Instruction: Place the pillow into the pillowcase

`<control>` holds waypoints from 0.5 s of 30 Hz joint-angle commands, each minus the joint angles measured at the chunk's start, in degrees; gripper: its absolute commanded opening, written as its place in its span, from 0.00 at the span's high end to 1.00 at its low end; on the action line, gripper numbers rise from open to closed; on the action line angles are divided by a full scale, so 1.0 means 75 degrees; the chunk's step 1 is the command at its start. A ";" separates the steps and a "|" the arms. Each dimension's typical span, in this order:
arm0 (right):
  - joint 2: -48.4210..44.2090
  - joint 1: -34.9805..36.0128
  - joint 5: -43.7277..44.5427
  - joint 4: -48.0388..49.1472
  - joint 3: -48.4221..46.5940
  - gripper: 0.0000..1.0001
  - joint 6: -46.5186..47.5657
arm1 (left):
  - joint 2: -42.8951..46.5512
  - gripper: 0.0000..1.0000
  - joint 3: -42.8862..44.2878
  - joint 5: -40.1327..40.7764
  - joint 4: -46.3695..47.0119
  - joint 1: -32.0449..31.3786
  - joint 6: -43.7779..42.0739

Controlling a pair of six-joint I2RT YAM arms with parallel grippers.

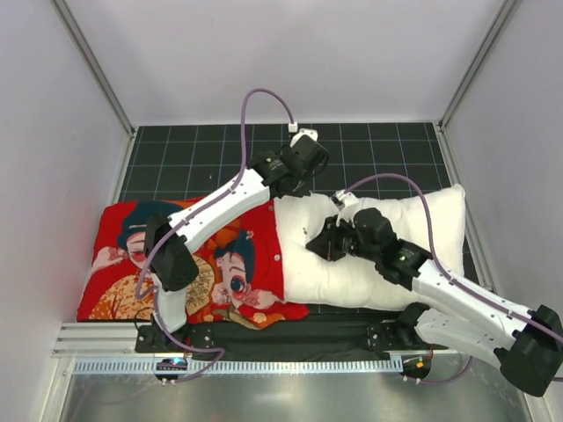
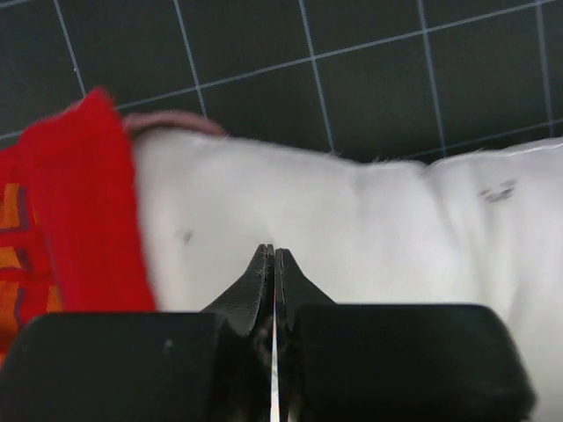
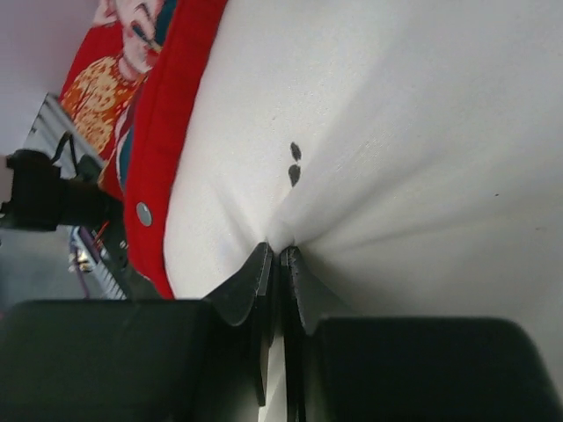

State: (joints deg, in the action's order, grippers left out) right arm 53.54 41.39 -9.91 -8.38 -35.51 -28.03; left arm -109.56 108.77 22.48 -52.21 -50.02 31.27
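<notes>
The white pillow [image 1: 440, 220] lies on the right of the mat, its left end against the opening of the red pillowcase [image 1: 123, 264], which lies flat on the left. My left gripper [image 1: 288, 186] is at the far edge where the two meet. In the left wrist view its jaws [image 2: 274, 255] are shut over the pillow [image 2: 378, 229], with the red pillowcase edge [image 2: 79, 211] to their left. My right gripper [image 1: 315, 239] is shut on a pinch of pillow fabric [image 3: 422, 114], which puckers at the fingertips [image 3: 274, 255]. The pillowcase hem [image 3: 167, 114] runs just left.
A dark gridded mat [image 1: 369, 149] covers the table behind the pillow. An aluminium rail [image 1: 264, 362] runs along the near edge by the arm bases. White walls close in both sides and the back. A snap button [image 3: 143, 213] sits on the pillowcase hem.
</notes>
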 commanded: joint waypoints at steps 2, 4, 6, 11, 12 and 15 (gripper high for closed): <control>-0.0131 0.0540 -0.1117 -0.0123 -0.0398 0.91 -0.0072 | 0.1036 1.00 0.0381 -0.0032 0.0163 -0.0291 -0.0243; -0.0107 0.0529 -0.0882 -0.0451 -0.0690 0.90 0.0104 | 0.1352 1.00 0.0252 -0.0044 0.0141 -0.0315 -0.0220; -0.0037 0.0540 -0.0438 -0.1177 -0.1122 0.69 0.0350 | 0.1669 0.99 0.0111 0.0351 -0.0069 -0.0303 -0.0231; -0.0283 0.0529 0.0161 -0.1636 -0.1558 0.43 0.0515 | 0.1892 0.30 0.0041 0.1735 -0.1322 -0.0292 -0.0103; -0.0271 0.0529 0.0335 -0.1717 -0.1756 0.41 0.0584 | 0.1904 0.25 -0.0053 0.1876 -0.1417 -0.0245 -0.0079; -0.0108 0.0517 0.0827 -0.2162 -0.2213 0.35 0.0667 | 0.1730 0.20 -0.0193 0.1983 -0.1734 -0.0058 -0.0020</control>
State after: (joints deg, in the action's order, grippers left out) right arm 52.56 44.82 -7.97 -21.10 -47.22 -24.71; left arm -95.20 109.06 32.38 -59.70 -51.72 30.72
